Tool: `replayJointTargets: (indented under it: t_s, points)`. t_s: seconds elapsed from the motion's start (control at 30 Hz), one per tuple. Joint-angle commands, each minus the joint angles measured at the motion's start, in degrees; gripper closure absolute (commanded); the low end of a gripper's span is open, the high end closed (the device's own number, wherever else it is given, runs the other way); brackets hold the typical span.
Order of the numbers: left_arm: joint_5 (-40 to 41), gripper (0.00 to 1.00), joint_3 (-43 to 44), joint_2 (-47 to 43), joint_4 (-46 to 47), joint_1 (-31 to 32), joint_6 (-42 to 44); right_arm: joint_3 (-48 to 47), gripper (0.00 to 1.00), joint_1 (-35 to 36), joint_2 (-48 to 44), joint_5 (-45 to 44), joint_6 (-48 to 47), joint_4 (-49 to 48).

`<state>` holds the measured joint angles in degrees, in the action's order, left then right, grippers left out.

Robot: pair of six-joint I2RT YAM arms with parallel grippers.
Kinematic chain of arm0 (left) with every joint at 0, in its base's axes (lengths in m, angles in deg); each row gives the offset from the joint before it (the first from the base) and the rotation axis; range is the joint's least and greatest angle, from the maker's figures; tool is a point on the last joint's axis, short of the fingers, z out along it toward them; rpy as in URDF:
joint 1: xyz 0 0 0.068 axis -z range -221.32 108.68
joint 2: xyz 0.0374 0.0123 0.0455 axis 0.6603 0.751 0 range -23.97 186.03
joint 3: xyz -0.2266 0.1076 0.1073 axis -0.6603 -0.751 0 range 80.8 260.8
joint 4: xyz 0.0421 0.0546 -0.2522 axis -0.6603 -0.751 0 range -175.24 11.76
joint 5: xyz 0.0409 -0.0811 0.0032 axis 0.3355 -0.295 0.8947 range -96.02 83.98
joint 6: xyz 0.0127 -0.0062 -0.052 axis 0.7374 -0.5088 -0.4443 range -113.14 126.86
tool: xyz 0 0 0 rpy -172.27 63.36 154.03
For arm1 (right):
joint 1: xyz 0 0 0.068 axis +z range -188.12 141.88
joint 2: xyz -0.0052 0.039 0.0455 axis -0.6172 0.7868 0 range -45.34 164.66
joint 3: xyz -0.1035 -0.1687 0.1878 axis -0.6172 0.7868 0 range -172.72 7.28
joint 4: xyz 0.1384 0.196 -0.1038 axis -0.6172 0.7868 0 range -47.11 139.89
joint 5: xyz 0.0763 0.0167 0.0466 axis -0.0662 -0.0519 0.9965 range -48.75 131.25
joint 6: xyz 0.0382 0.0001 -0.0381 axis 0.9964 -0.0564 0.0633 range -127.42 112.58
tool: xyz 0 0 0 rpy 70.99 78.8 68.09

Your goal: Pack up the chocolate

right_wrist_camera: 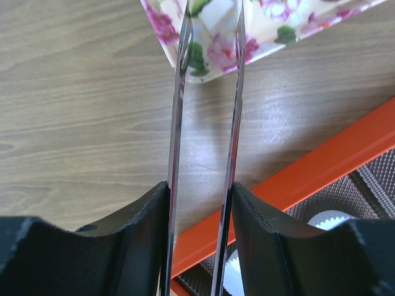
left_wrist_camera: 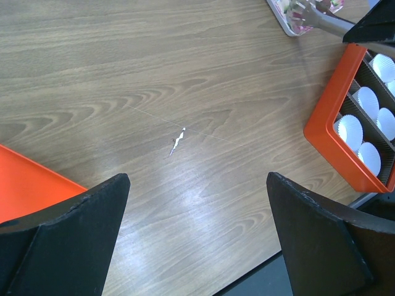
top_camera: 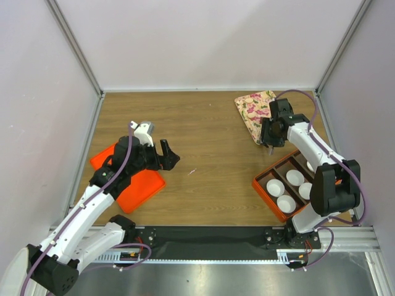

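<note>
Right gripper (right_wrist_camera: 200,191), clamped on slim steel tongs (right_wrist_camera: 179,111) whose blades point straight at the near corner of the flowered tray (right_wrist_camera: 210,37); chocolate indiscernible; left gripper (left_wrist_camera: 197,179) agape, well apart.

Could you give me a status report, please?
Left claw open over table. Right claw holds tongs at floral tray. Chocolate not visible. Nothing blocking.

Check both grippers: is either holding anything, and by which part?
The right gripper holds metal tongs, squeezing the outer sides of both arms, tips free. The left gripper is open and empty.
</note>
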<state>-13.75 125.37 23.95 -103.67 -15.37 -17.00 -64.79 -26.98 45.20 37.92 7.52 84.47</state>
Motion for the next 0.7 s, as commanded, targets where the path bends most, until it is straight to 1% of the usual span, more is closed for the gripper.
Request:
replayJointTargets:
  t_s: [0.0,0.2,0.37,0.53,0.57,0.6,0.67]
  points:
    - [-0.18,0.00,1.21,-0.11,1.17,-0.20,0.92,0.09,0.52,-0.15,-0.28,-0.18,0.09,-1.94]
    - [0.17,0.00,1.13,-0.64,1.00,-0.20,0.92,0.44,0.55,-0.15,0.33,-0.01,0.27,-2.21]
    - [0.08,0.00,1.04,-0.81,1.00,-0.20,0.83,0.53,0.55,-0.15,1.04,-1.15,0.18,-2.56]
    - [0.17,0.00,1.13,-0.99,0.91,-0.20,0.74,0.36,0.51,-0.15,1.57,-1.24,0.35,-3.26]
    - [0.17,0.00,1.04,-1.07,0.91,-0.20,0.74,0.35,0.52,-0.15,1.83,-1.32,0.35,-3.26]
    - [0.25,0.00,1.13,-1.08,0.91,-0.20,0.74,0.27,0.55,-0.15,1.92,-1.33,0.35,-3.35]
    - [0.43,0.00,1.21,-0.99,0.82,-0.20,0.74,0.35,0.59,-0.15,1.83,-1.33,0.53,-3.35]
